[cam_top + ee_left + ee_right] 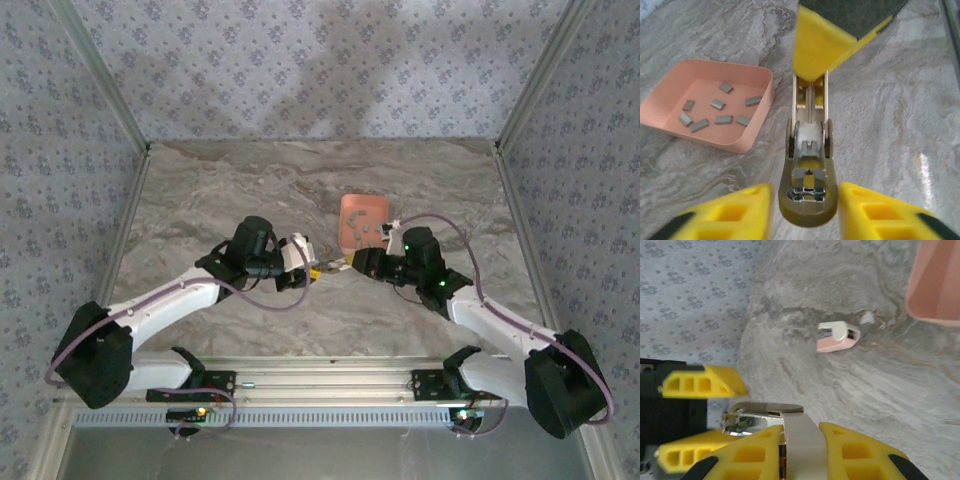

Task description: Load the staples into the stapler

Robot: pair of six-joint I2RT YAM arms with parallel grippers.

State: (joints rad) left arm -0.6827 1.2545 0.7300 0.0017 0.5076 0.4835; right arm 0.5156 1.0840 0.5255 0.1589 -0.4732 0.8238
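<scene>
Where the two arms meet above the middle of the grey-veined, marble-patterned table [200,200], the left claw [312,270] and the right claw [348,263] face each other tip to tip. Both are just near of a shallow salmon-orange rectangular plastic tray [347,204].

From the left wrist, a cream and olive-brown stapler [807,150] lies open, with bright metal showing at its rounded left end. The left claw's blocky yellow fingers [735,215] stand apart on either side of that end, with a sliver of table showing beside it. Small flat grey metal staples [717,104] lie scattered in the tray, far and right of this claw.

From the right wrist, the right claw is clamped on the stapler's smooth pale top arm. A small pink-and-white object [837,336] lies on the table near the tray.
</scene>
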